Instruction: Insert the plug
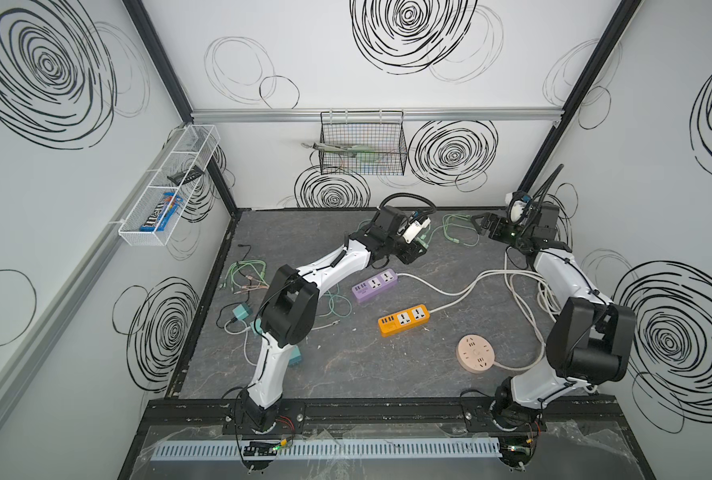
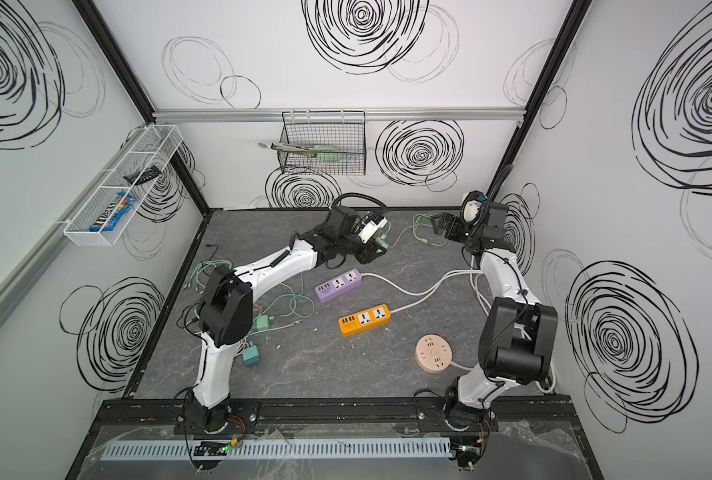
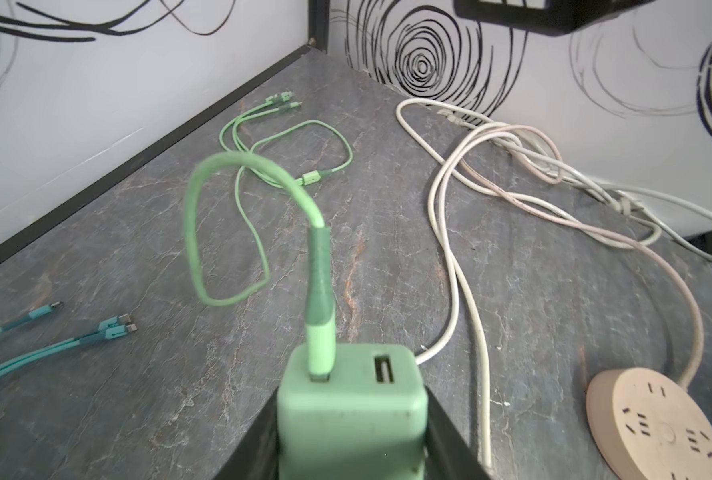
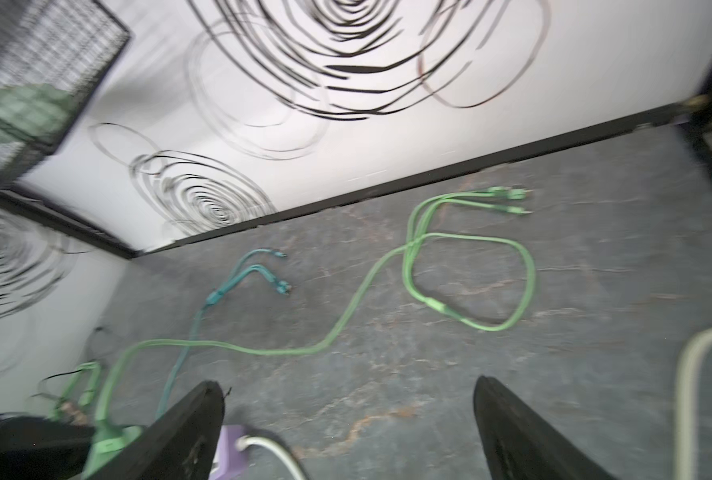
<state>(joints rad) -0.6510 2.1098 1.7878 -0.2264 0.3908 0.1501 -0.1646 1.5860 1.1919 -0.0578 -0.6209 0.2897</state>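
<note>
**Operator:** Report the left claw.

**Technician:** The left claw (image 3: 352, 453) is clamped on the green charger plug (image 3: 352, 399), one finger on each flank of its body. The plug is held above the table (image 1: 346, 374), and its USB face points away from the claw.

**Operator:** What is attached to the plug?

**Technician:** A green cable (image 3: 318, 270) is seated in one USB port. It rises ahead of the claw, arcs over and drops to the table. Farther ahead it forms a loop and splits into several connectors close to the back wall.

**Operator:** Where are the sockets?

**Technician:** In a top view the purple power strip (image 1: 375, 284) lies nearest the left claw, on the side toward the robot's base. The orange power strip (image 1: 404, 320) lies beyond it, and the round pink socket (image 1: 475, 354) farther still. The plug touches none of them.

**Operator:** Report the right claw.

**Technician:** The right claw (image 4: 348, 384) hovers over the table with its jaws wide apart and nothing between them. Its wrist view is blurred. Ahead of it lies the green cable's loop, then a teal cable (image 4: 221, 291). The black wire basket (image 4: 34, 62) hangs farthest off, on the back wall.
</note>
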